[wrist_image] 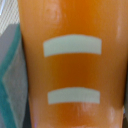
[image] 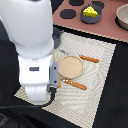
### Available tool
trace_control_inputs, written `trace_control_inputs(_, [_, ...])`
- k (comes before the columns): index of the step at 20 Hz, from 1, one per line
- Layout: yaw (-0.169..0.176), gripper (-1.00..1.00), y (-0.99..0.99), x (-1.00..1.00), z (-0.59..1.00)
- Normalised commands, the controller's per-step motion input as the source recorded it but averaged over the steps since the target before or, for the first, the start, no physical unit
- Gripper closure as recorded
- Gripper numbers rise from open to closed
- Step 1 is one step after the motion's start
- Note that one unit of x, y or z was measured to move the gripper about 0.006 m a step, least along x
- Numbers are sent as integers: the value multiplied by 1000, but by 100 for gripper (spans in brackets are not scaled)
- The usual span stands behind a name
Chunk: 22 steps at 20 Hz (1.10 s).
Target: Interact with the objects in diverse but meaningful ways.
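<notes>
A golden-orange bread loaf with two pale curved slashes fills the wrist view, very close to the camera. My gripper holds it. In the exterior view my arm's white hand hangs low over the near left part of the striped placemat, and its bulk hides the fingertips and most of the loaf. A yellow holed cheese wedge sits in a dark pot on the toy stove at the back.
A round wooden plate lies on the placemat between two orange-handled utensils. The pinkish stove top has black burners. A grey-brown round vessel is cut by the exterior view's right edge. A grey and teal shape lies beside the loaf.
</notes>
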Motion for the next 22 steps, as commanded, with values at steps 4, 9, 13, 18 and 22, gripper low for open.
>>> trace_control_inputs(4, [24,100,-298,-94,-335])
trace_control_inputs(9, [23,100,-262,-53,-290])
trace_control_inputs(13, [37,100,-199,-14,-231])
trace_control_inputs(18, [51,-100,-160,0,-165])
trace_control_inputs(22, [50,-100,-151,0,-50])
